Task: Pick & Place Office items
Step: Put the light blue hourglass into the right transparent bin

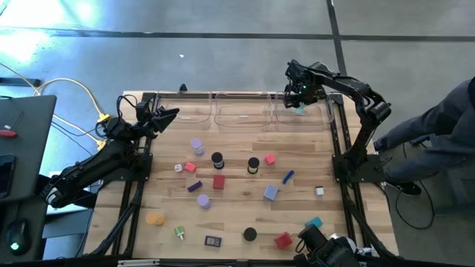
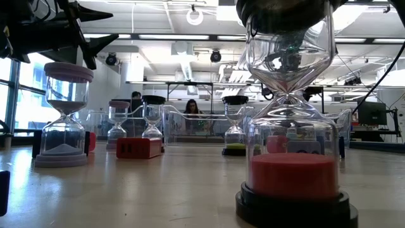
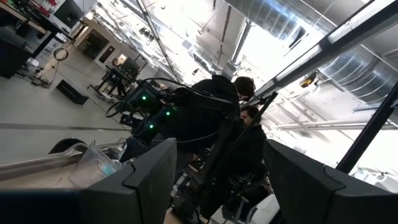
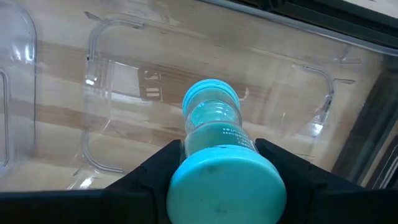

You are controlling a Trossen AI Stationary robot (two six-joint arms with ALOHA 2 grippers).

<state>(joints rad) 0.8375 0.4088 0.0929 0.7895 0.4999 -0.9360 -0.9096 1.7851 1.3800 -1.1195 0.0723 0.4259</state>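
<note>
Office items lie scattered on the wooden table: a lilac-capped sand timer (image 1: 197,145), two black-capped ones (image 1: 217,159) (image 1: 254,164), red blocks (image 1: 219,182), a blue stick (image 1: 288,176), a lavender block (image 1: 271,192) and an orange cap (image 1: 154,219). My right gripper (image 1: 298,102) hangs at the far right over a clear tray (image 1: 320,119), shut on a teal sand timer (image 4: 214,137). My left gripper (image 3: 217,180) is raised at the far left (image 1: 167,115), open, tilted upward, with nothing between its fingers. My right gripper pinches the teal timer between its two fingers (image 4: 155,168), at the timer's upper end beside its top cap (image 4: 227,186). The fingers point down from above. The timer hangs about upright below them, its lower cap (image 4: 211,96) clear of the tray floor.
Three clear trays (image 1: 241,115) stand in a row along the far edge. A black timer (image 1: 250,234), a red block (image 1: 283,239), a teal piece (image 1: 314,222) and a dark clip (image 1: 213,240) lie near the front edge. A person (image 1: 445,126) stands at the table's right.
</note>
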